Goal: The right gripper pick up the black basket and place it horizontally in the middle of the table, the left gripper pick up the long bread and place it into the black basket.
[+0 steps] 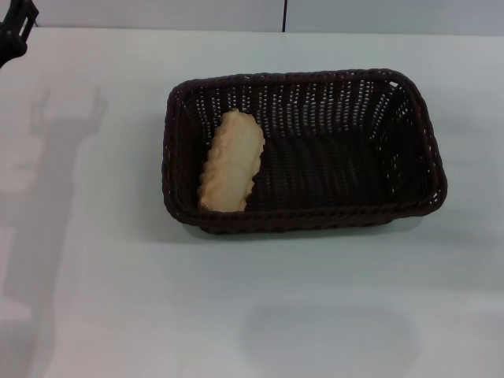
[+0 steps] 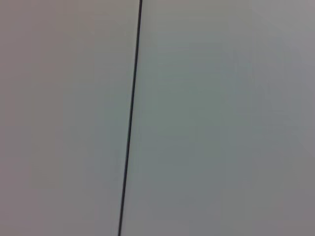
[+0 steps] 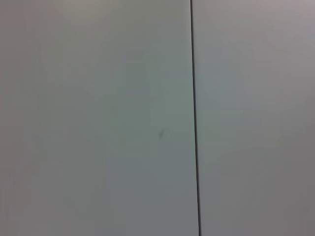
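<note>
The black basket (image 1: pixel 303 150) lies lengthwise across the middle of the white table (image 1: pixel 94 299) in the head view. The long bread (image 1: pixel 231 162) lies inside it at its left end, plain pale tan side up, leaning on the left wall. A dark part of the left gripper (image 1: pixel 16 30) shows at the far top left corner, well away from the basket. The right gripper is out of view. Both wrist views show only a plain pale surface with a thin dark seam (image 2: pixel 130 118) (image 3: pixel 195 118).
The table's far edge meets a pale wall with a dark vertical seam (image 1: pixel 283 14). The left arm's shadow falls on the table at the left (image 1: pixel 47 173). A faint shadow lies at the front (image 1: pixel 327 339).
</note>
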Tool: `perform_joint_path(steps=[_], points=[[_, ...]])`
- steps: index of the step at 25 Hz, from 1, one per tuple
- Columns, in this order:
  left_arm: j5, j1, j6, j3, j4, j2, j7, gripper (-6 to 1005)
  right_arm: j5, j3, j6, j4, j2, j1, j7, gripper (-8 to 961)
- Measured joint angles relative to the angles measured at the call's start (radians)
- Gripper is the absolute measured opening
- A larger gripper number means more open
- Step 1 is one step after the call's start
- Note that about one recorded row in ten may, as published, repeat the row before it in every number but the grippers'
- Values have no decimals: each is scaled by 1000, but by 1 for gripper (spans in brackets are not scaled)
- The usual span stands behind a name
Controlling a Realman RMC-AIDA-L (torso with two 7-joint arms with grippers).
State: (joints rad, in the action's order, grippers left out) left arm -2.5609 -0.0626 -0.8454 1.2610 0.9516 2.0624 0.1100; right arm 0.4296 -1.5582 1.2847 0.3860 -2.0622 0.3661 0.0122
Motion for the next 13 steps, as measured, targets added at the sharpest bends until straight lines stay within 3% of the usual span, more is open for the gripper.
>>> perform_joint_path(steps=[1, 2, 5, 7, 13], points=[[0, 0, 0, 0, 0, 0, 0, 863, 0, 0, 0, 0, 0, 0, 0, 318], [-64, -28, -109, 0, -99, -1, -126, 863, 0, 0, 0, -1, 2, 0, -5, 318], [-102, -57, -178, 5, -181, -3, -223, 862, 0, 1, 0, -1, 3, 2, -6, 318], [-132, -109, -266, 28, -322, -4, -359, 861, 0, 1, -1, -5, 0, 9, -7, 318], [-136, -138, -366, 38, -423, -2, -439, 861, 7, 3, 0, -25, -12, 27, -7, 318]])
